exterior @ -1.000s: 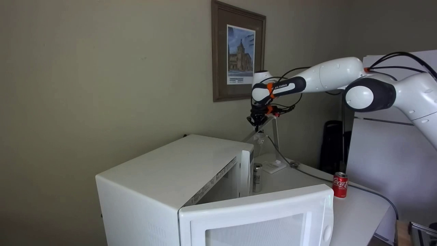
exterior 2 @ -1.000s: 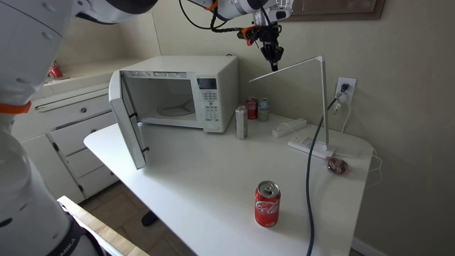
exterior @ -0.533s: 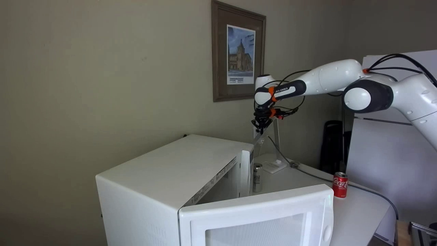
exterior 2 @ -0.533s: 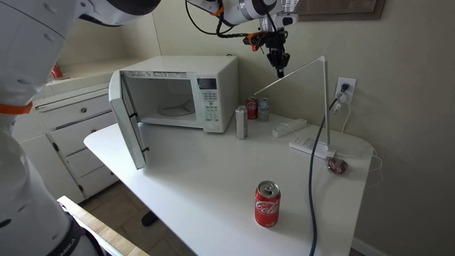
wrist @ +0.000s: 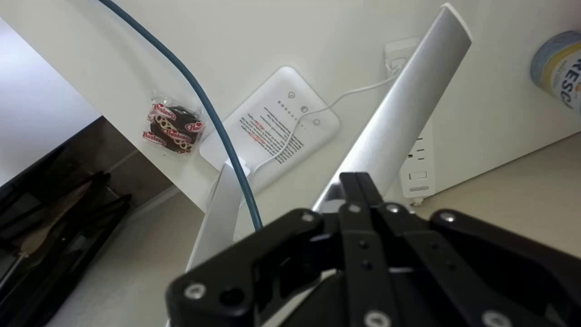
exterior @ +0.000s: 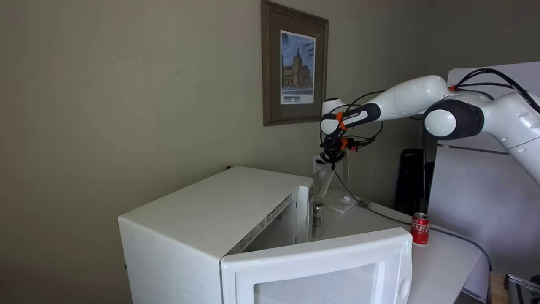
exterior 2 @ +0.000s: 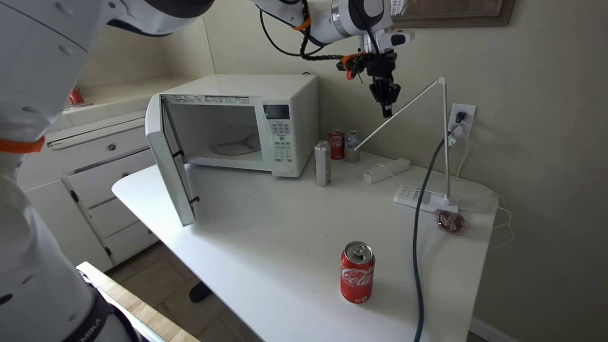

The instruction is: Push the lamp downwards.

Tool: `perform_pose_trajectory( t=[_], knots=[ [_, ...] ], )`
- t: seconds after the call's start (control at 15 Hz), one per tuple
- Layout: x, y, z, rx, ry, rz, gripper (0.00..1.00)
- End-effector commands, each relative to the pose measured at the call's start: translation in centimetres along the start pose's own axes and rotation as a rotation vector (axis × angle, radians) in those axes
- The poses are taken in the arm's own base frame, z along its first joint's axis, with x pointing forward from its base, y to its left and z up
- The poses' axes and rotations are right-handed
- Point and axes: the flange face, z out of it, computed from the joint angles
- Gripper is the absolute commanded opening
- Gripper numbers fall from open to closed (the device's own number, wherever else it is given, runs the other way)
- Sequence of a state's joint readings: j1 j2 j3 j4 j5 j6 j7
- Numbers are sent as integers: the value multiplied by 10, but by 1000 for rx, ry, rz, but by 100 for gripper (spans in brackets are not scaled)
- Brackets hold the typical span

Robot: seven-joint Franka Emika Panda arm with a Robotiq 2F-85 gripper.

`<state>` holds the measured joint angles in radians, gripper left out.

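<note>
The lamp is slim and silvery grey. In an exterior view its upper arm [exterior 2: 413,102] slopes down to the left from the top of its upright post [exterior 2: 445,137]. Its white base [exterior 2: 425,199] stands on the table. In the wrist view the broad flat upper arm [wrist: 399,104] runs under my fingers, with the base [wrist: 277,122] below. My gripper [wrist: 356,174] is shut with its fingertips together and nothing between them. In both exterior views the gripper [exterior: 333,167] [exterior 2: 387,115] points down, its tips at the upper side of the sloping arm, seemingly touching it.
A microwave [exterior 2: 242,90] with its door [exterior 2: 166,156] open stands left. A silver can [exterior 2: 322,164], more cans and a power strip [exterior 2: 387,171] are near the lamp. A cable [exterior 2: 417,247] crosses its base. A wrapped snack [exterior 2: 451,222] and red can [exterior 2: 357,280] lie nearer.
My gripper has moved down and toward the lamp's post. The lamp's upper arm has swung lower and slopes more steeply. The base and post have shifted slightly, away from the microwave.
</note>
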<state>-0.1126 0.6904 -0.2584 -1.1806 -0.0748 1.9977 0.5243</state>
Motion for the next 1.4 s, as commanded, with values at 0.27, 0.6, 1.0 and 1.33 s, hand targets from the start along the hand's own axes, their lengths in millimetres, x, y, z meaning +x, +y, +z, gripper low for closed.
perform_pose_trajectory(
  t=[0.27,0.6,1.0,1.33],
  knots=[
    [-4,0,-12,9,-17,-2,0],
    [-24,-6,-72,12,-89,-149,0],
    [-62,12,-158,-3,-205,-430,34],
    [-76,42,-220,-72,-140,-575,71]
  ],
)
